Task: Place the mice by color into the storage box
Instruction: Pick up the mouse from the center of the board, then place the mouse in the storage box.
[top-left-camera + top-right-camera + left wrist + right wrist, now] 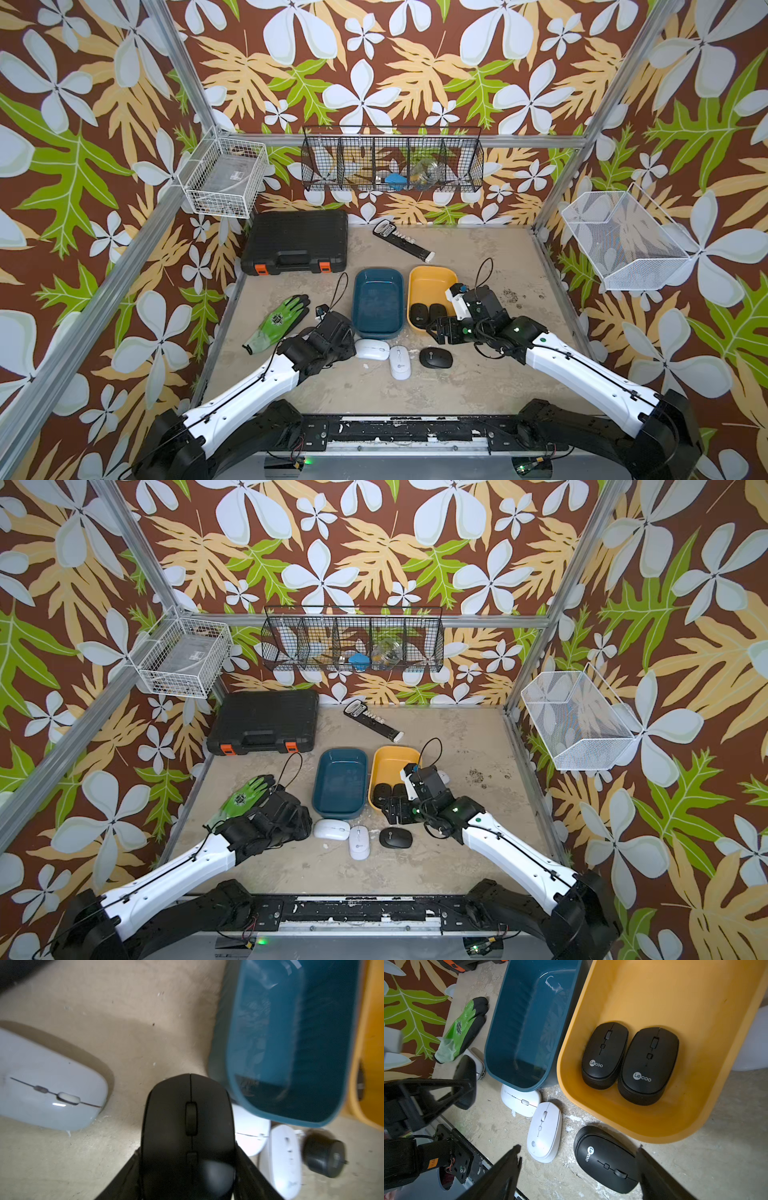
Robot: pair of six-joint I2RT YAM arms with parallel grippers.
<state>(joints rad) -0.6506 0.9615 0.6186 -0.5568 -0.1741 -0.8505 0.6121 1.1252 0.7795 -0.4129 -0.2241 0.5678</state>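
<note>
**Item:** matte black oval wireless mouse [187, 1109].
**Location:** just off the near left corner of the empty dark-blue plastic tub [259, 1032], clamped by its flanks between the fingers of the left gripper [187, 1149]. It hangs above the table.
**Long axis:** in line with the gripper's reach, wheel end outward.
**Destination, judged:** yellow plastic tub [432, 276], holding 2 black mice [605, 1053]. It lies to the right, beyond the blue tub, nearer the right arm.
**Right gripper** [579, 1148]**:** spread, empty, over 1 black mouse [606, 1159] on the table.
</note>
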